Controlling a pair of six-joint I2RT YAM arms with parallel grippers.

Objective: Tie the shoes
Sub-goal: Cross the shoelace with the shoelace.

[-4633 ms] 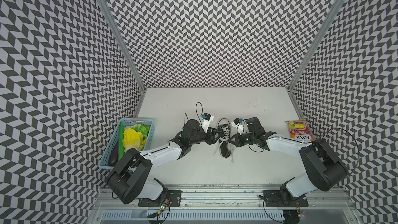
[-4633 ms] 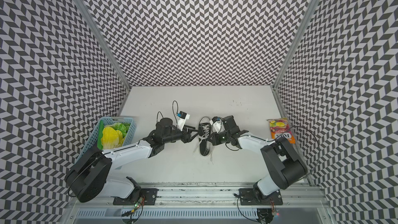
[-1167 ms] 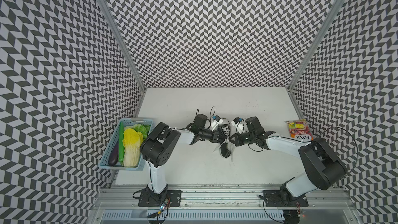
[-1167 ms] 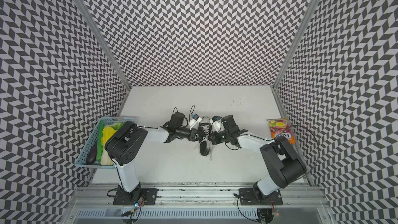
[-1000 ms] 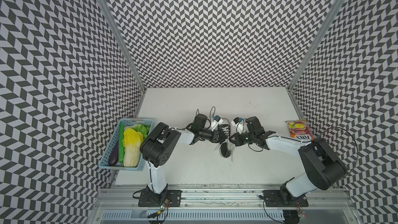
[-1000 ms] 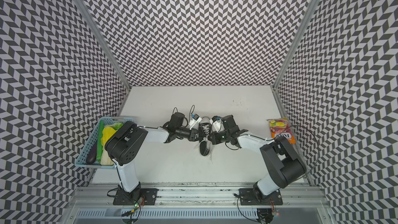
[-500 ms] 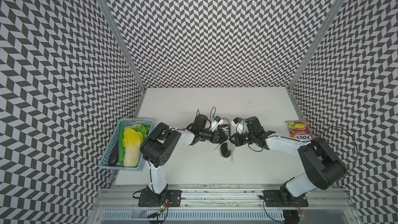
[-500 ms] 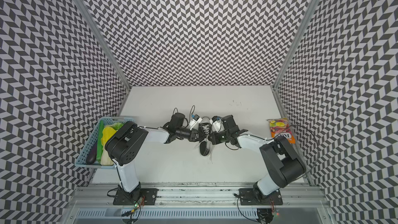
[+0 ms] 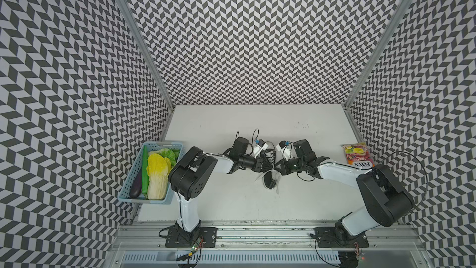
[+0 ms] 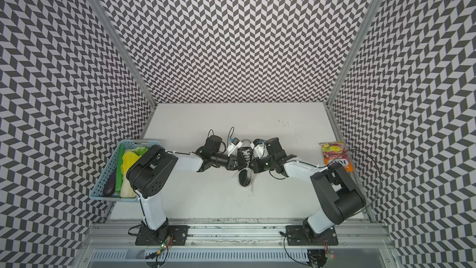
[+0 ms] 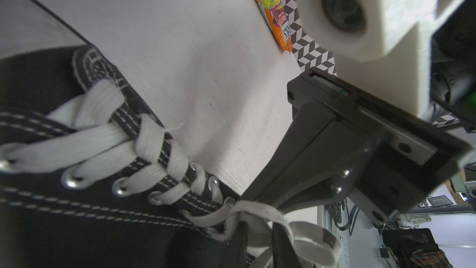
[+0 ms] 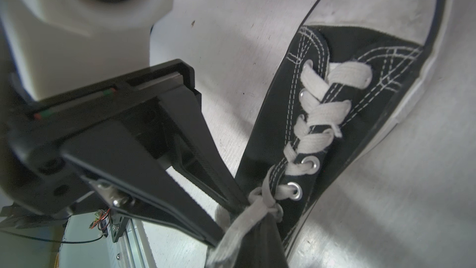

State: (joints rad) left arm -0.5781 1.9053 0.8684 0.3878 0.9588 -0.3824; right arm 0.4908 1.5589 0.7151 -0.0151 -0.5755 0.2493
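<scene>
- A black canvas low-top sneaker (image 9: 269, 179) with a white rubber toe cap sits mid-way across the matt white tabletop (image 9: 226, 202), toe toward the back wall.
- The left end effector (image 9: 269, 168) has its fingers drawn nearly together on the white laces (image 11: 257, 212) by the top eyelets. The right end effector (image 9: 277, 170), jaws fully together, pinches the same bunch from the opposite side.
- Loose lace ends trail past the heel onto the tabletop, which shows small dark specks (image 9: 301, 125) near the back.
- Black-and-white chevron walls (image 9: 244, 34) enclose the tabletop on three sides, and an aluminium rail (image 9: 257, 230) runs along the near edge.
- A pale blue plastic basket (image 9: 128, 184) of vegetables (image 9: 157, 176) stands by the left wall. An orange sweets packet (image 9: 357, 156) lies by the right wall, well apart from the sneaker.
</scene>
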